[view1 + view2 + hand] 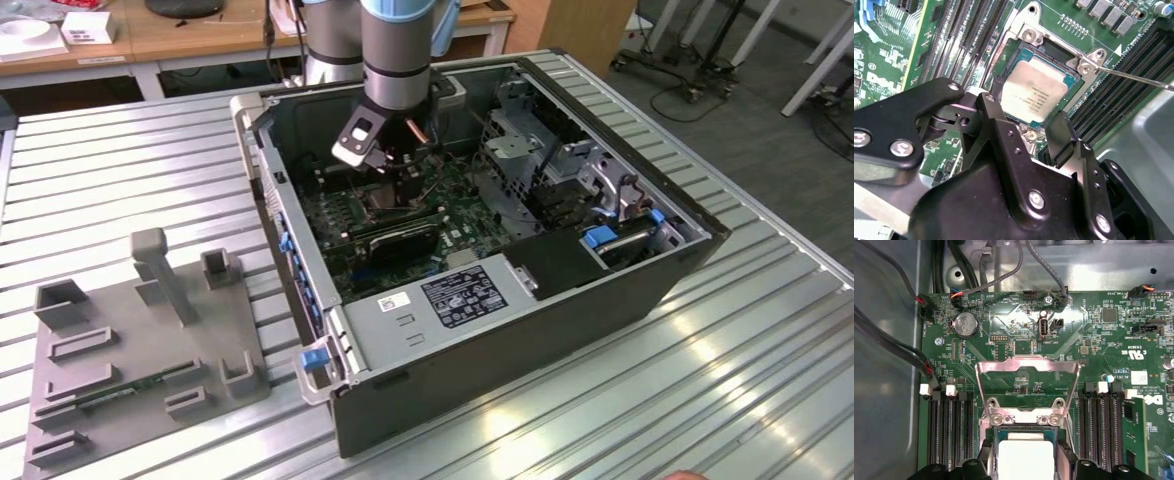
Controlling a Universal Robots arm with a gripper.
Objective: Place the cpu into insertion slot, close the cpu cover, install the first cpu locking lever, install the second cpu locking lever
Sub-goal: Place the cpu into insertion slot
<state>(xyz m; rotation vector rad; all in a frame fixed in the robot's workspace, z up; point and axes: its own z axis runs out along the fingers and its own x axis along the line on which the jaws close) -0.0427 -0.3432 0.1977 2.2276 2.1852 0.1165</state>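
Note:
The cpu lies flat in the insertion slot, its pale top facing up; it also sits between my fingers in the first wrist view. My gripper hangs just over its near edge, open, with one black finger on each side and a small gap to the chip. The cpu cover stands raised behind the socket, a silvery frame with a cut-out middle. A thin metal locking lever sticks out from the socket's corner. In the exterior view the gripper reaches down into the open computer case.
Long black memory slots flank the socket on both sides. Cables run along the case wall beside the board, near a coin battery. A grey fixture plate lies on the ribbed table at the exterior view's left.

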